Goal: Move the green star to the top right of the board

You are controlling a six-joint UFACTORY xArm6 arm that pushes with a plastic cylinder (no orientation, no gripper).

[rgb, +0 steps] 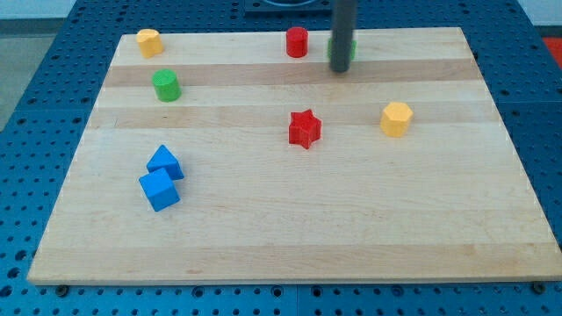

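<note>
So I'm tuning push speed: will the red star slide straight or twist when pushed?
The red star sits low and flat, so it probably slides without tipping. Its points may make it twist under an off-centre push. The wooden board looks smooth, so likely little drag.

I see a yellow block at the board's top left corner, a green cylinder below it, a red cylinder by the top edge, a red star mid-board, a yellow block to its right, and two touching blue blocks near the left edge.
</note>
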